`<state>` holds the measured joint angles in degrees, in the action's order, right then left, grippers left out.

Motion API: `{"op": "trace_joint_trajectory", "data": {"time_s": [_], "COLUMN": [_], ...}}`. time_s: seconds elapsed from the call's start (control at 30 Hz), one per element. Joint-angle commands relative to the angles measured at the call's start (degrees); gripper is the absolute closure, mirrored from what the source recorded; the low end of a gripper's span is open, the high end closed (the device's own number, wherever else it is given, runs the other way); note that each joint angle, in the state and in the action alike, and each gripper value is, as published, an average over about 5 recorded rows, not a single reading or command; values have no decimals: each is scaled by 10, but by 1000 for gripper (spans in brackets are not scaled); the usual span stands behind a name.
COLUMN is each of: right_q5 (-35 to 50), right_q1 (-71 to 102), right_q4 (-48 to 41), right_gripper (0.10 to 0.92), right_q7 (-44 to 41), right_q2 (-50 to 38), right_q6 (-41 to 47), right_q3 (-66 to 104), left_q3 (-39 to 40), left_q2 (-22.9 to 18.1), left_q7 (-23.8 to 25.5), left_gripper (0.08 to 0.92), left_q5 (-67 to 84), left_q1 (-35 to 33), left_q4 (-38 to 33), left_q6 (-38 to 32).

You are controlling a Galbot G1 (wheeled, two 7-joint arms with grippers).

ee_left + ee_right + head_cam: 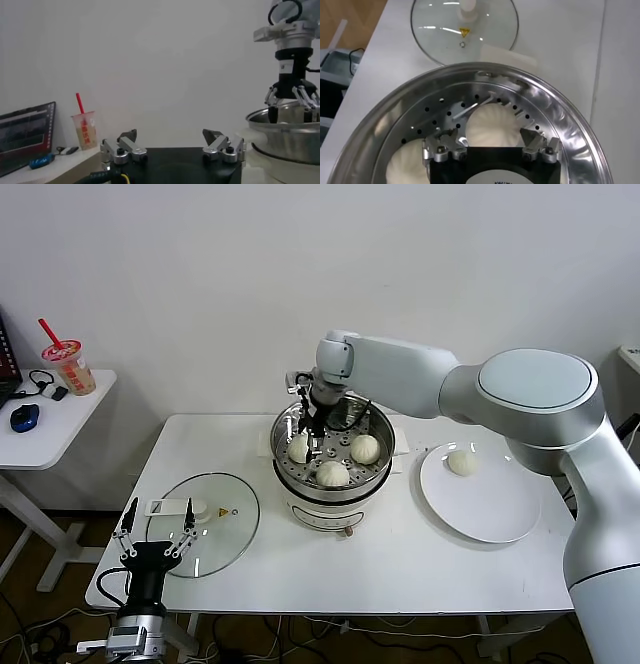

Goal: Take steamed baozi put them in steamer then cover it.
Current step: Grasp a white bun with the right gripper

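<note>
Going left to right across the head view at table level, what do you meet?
Blue mouse → pink drink cup → glass lid → steamer → white plate.

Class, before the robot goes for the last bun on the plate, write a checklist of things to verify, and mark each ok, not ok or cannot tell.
1. Right gripper open over the steamer: ok.
2. Three baozi in the steamer: ok.
3. One baozi left on the plate: ok.
4. Right gripper clear of the steamer rim: cannot tell.
5. Glass lid on the table, off the steamer: ok.
6. Left gripper open by the lid: ok.
</note>
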<state>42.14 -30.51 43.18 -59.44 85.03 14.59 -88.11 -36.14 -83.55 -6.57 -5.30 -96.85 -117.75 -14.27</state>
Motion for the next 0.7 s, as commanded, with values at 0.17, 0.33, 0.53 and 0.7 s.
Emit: {"op": "trace_joint_trajectory", "data": {"time_s": [0.17,0.33,0.53,0.7], "right_q5": [-24,-26,-28,-29], "right_q1": [17,17,16,14], "right_q4": [-23,-22,-20,-16], "right_gripper": [203,203,261,356], "right_q7": [-2,-4,-4,-3], "right_q2": [11,11,9,4], "right_q6": [-1,0,1,2], "right_q3": [11,16,21,23], "left_q3": [0,2,3,2], "left_q2": [1,1,0,-4], "left_q7": [0,1,0,0], "left_gripper": [177,177,177,177], "left_q5": [0,-2,-6,-10], "left_q1": [0,1,2,5], "left_q4": [0,-2,-2,-2], "left_q6": [-1,1,1,1]}}
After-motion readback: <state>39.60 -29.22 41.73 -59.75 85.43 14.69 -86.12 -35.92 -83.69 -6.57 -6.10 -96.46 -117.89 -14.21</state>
